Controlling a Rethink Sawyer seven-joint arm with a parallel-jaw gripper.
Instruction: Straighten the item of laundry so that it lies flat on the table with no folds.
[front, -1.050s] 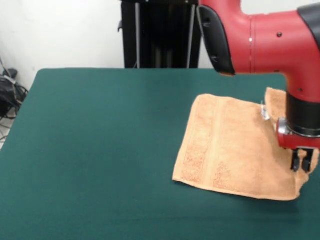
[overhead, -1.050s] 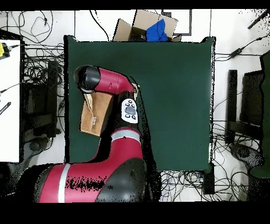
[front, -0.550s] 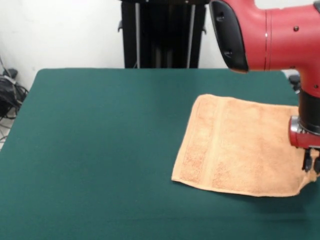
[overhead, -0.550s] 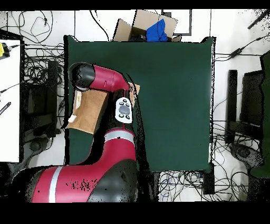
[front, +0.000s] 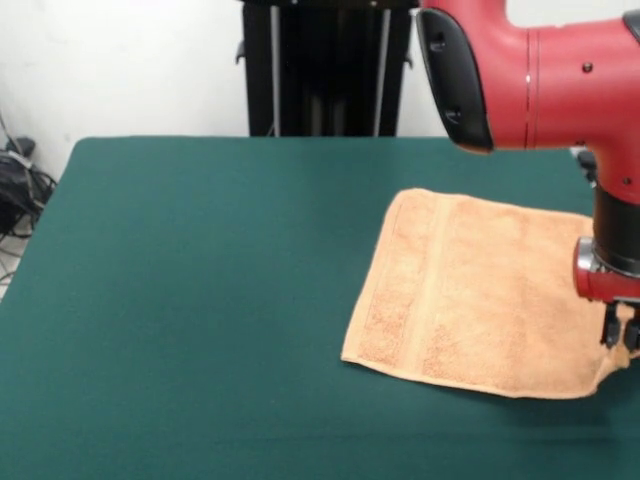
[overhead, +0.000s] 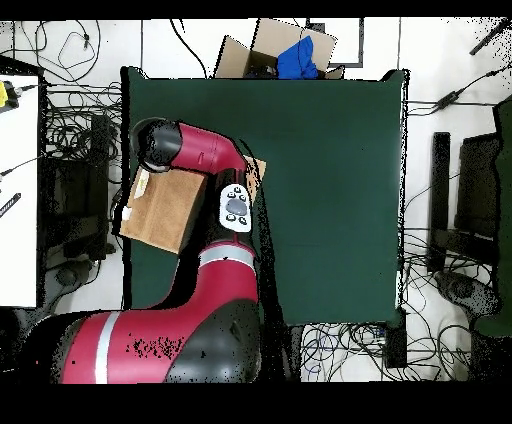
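**Towel, near spread; one corner in hold**

Item: light orange-tan towel (front: 470, 290), terry, woven border bands visible along the end nearer the middle of the surface. Location: on the green surface (front: 200, 300), against one side edge, about midway along that edge; in the overhead view the outer end reaches to, and seemingly just over, that edge. Rest of the surface bare.

Condition: main panel open and lying flat, no fold-over seen across the visible area. Border end flat, corners square. Opposite end partly hidden behind the arm, so not fully checkable. One corner at the side edge slightly raised and puckered beside the gripper (front: 615, 335).

Gripper: low, at that raised corner, touching the cloth. Fingers (front: 608, 332) close together with cloth between them; judged clenched on the towel corner, though the tips sit at the picture's margin and detail is poor.

Progress, as judged: largely done. Spreading complete over most of the cloth. Remaining: setting the held corner down flat, letting go, and bringing the overhanging end fully onto the surface if it does hang over.
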